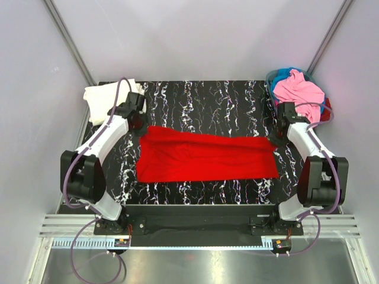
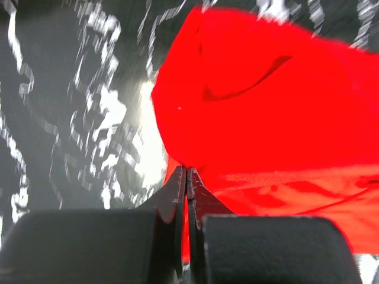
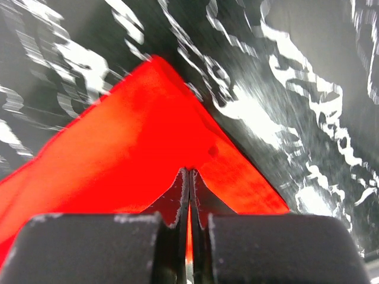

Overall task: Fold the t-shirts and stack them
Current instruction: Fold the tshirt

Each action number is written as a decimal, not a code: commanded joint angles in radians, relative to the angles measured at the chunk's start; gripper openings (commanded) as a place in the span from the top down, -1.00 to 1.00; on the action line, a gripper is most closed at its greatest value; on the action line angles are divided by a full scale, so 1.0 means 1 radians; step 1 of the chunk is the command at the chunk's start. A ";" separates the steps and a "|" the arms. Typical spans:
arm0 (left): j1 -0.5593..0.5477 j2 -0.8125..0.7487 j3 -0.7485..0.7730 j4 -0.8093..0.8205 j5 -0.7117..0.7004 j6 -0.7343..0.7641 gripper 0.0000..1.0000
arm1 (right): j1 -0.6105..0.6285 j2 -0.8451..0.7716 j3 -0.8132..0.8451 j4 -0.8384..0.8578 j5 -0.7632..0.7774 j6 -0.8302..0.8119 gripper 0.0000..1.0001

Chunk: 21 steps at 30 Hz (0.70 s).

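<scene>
A red t-shirt [image 1: 207, 157] lies spread wide across the black marbled table [image 1: 207, 97], folded into a long band. My left gripper [image 1: 142, 126] is shut on its far left corner; in the left wrist view the jaws [image 2: 186, 171] pinch red cloth [image 2: 266, 106] between them. My right gripper [image 1: 278, 137] is shut on the far right corner; in the right wrist view the jaws [image 3: 189, 171] clamp the red fabric [image 3: 130, 148]. A folded white t-shirt [image 1: 103, 97] lies at the far left corner.
A basket [image 1: 273, 80] at the far right corner holds a heap of pink [image 1: 299, 92] and blue shirts. White walls and metal posts enclose the table on three sides.
</scene>
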<state>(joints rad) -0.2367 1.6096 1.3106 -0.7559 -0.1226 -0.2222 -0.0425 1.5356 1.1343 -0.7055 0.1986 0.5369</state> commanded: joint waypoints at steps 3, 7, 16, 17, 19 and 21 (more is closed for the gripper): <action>-0.001 -0.118 -0.124 -0.077 -0.097 -0.071 0.23 | -0.036 -0.046 -0.126 0.014 0.036 0.072 0.31; -0.013 -0.268 -0.283 -0.034 -0.054 -0.147 -0.77 | -0.050 -0.089 -0.140 0.023 0.038 0.074 -0.70; -0.026 -0.340 -0.436 0.159 0.055 -0.287 -0.94 | -0.016 -0.108 -0.127 0.141 -0.264 0.000 -0.57; -0.029 -0.324 -0.438 0.179 0.058 -0.293 -0.93 | -0.004 -0.083 -0.120 0.147 -0.289 -0.020 -0.54; -0.039 -0.265 -0.432 0.225 0.052 -0.310 -0.84 | 0.036 0.008 -0.081 0.146 -0.336 -0.043 -0.50; -0.046 -0.217 -0.419 0.259 0.055 -0.318 -0.76 | 0.082 0.076 -0.044 0.130 -0.360 -0.069 -0.45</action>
<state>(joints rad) -0.2703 1.3334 0.8787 -0.6239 -0.0929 -0.4957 -0.0174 1.5249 1.0317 -0.6048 -0.0490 0.5304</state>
